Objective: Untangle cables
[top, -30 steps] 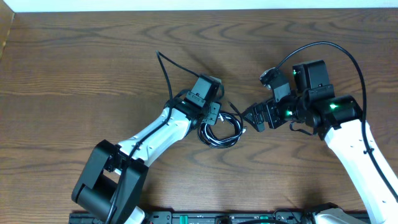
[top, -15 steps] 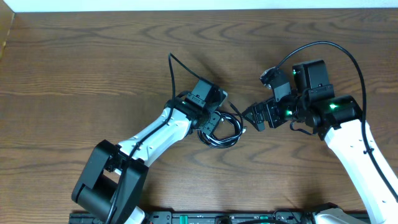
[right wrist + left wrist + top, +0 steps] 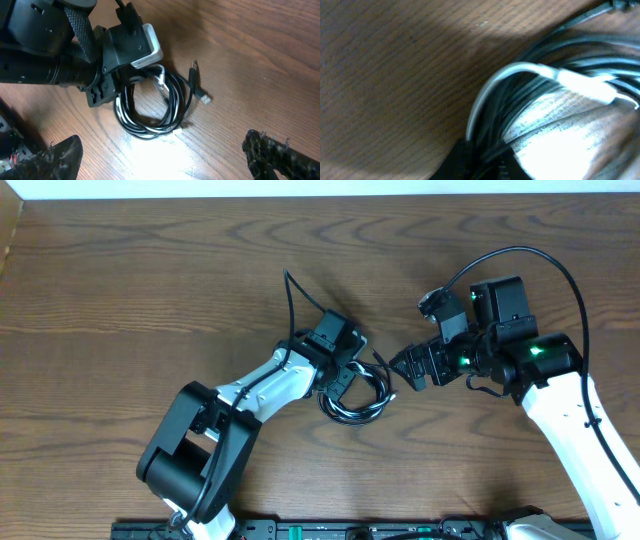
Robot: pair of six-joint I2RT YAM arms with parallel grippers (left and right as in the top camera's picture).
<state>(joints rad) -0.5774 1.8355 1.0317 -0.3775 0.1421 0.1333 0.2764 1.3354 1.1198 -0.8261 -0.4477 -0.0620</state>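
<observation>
Fingers (image 3: 272,150) of the right gripper (image 3: 402,370) gape beside the cables (image 3: 530,94); whether the left gripper (image 3: 343,372) clamps that blurred black-and-white coil is unclear.

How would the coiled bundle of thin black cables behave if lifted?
Probably floppy: the coiled bundle of thin black cables lies in loose, uneven loops, so it may sag and uncoil. Likely light, since strands are thin. The free plug end might dangle.

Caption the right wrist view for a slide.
Left fingers at the coiled cables on the table, two plug ends loose beside them, right fingers spread open below.
</observation>
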